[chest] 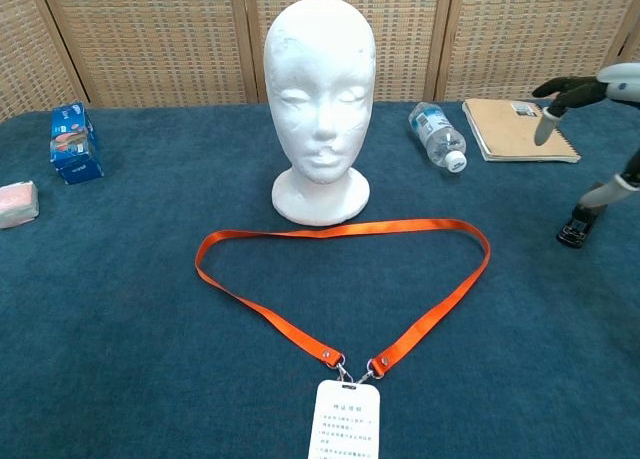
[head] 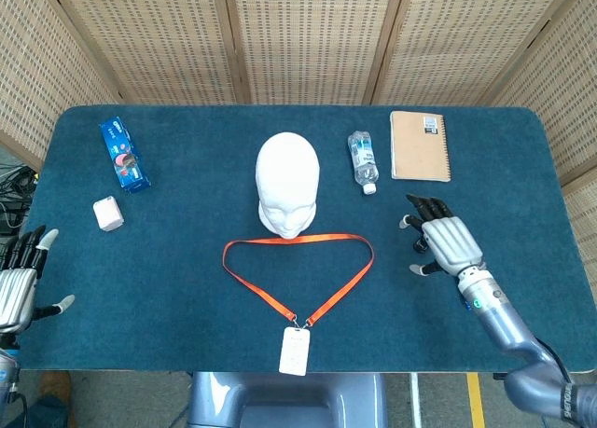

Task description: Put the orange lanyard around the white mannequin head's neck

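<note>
One orange lanyard (flat), one mannequin head, two empty hands.

Even, bright overhead light; soft shadows under my views' objects; both views sharp, without glare

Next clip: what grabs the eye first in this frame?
The white mannequin head stands upright mid-table, facing the robot. In front of its base, the orange lanyard lies flat in a wide loop, its white badge at the near edge. The right hand, open with fingers spread, hovers over the blue cloth to the loop's right, while the left hand waits at the table's far left edge.
</note>
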